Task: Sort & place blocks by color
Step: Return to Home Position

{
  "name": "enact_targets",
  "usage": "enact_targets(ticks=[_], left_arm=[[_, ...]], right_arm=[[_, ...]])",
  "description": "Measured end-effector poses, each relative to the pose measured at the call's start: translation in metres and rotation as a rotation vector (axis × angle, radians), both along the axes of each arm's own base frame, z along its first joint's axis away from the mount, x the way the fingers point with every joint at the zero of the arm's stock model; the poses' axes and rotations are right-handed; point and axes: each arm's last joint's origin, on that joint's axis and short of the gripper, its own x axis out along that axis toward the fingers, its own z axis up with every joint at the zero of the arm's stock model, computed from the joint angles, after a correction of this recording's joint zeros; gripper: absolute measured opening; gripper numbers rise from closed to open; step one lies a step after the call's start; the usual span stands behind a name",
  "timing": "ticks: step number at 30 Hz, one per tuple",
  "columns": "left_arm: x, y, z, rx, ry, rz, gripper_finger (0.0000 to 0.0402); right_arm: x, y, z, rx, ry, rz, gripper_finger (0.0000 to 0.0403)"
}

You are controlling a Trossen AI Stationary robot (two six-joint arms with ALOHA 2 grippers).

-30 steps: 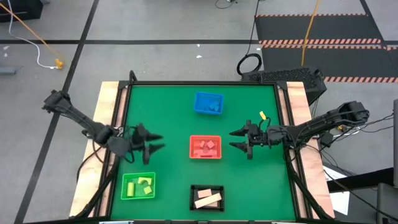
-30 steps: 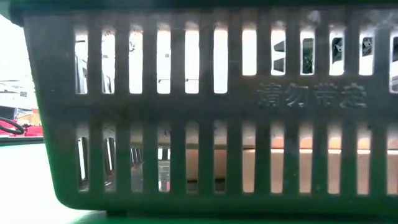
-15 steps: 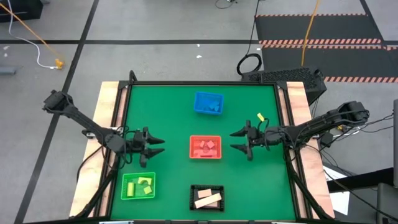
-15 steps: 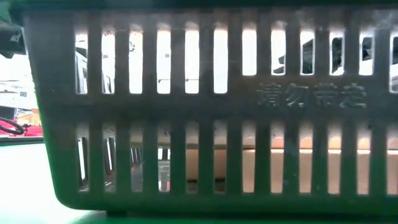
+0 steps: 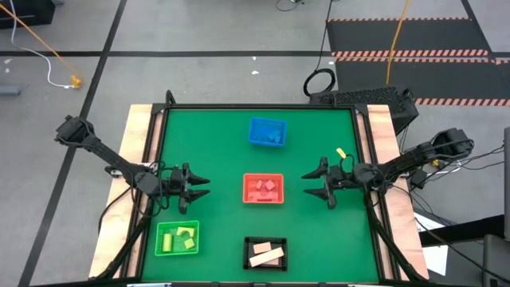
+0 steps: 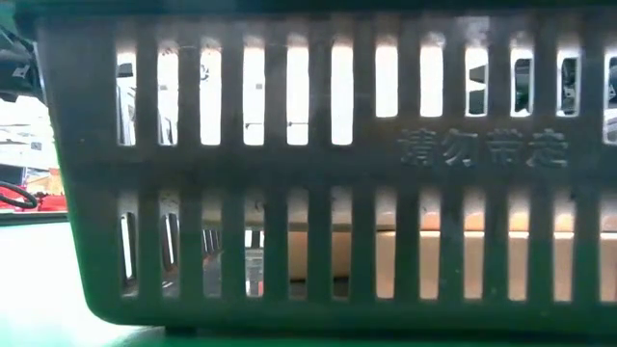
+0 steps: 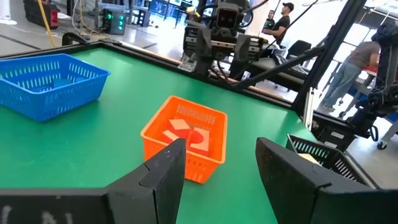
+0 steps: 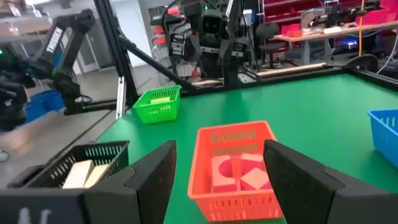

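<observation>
Looks sorted to me, nothing loose on the green bench [image 5: 223, 143]. Tan wooden bars [image 5: 266, 255] lie in the black slotted bin [image 5: 246, 253] at the near edge, yellow pieces [image 5: 185, 236] in the green bin [image 5: 159, 239] by the near-left corner, and pink-red cubes [image 5: 264, 188] mid-bench in the orange-red bin [image 5: 246, 189]. My left hand [image 5: 209, 187] and right hand [image 5: 304, 184] hang half open and empty either side of it, parked clear I'd guess.

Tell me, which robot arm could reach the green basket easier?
Probably left. The left fingers, open and empty, hover close to the green basket on their side of the table. The right fingers are far across, beyond the orange basket in the middle.
</observation>
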Motion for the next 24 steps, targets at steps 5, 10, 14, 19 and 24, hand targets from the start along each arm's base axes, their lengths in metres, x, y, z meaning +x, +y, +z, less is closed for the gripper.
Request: enact_targets(ticks=[5, 10, 14, 19, 24], left_arm=[[0.0000, 0.0001, -0.0006, 0.010, 0.006, 0.001, 0.0195], [-0.0001, 0.0001, -0.0007, 0.007, 0.007, 0.001, 0.0195], [-0.0001, 0.0001, -0.0007, 0.006, 0.007, 0.002, 0.0195], [-0.0001, 0.0001, -0.0008, 0.007, 0.007, 0.002, 0.0195], [-0.0001, 0.0001, -0.0008, 0.008, 0.007, 0.002, 0.0195]], right_arm=[[-0.0001, 0.0000, -0.0023, -0.011, 0.023, 0.001, 0.0235], [-0.0003, -0.0002, -0.0059, -0.015, 0.059, 0.000, 0.0235], [-0.0004, -0.0002, -0.0063, -0.015, 0.063, 0.000, 0.0235], [-0.0004, -0.0002, -0.0057, -0.013, 0.057, 0.000, 0.0235], [-0.0004, -0.0002, -0.0054, -0.012, 0.054, 0.000, 0.0235]])
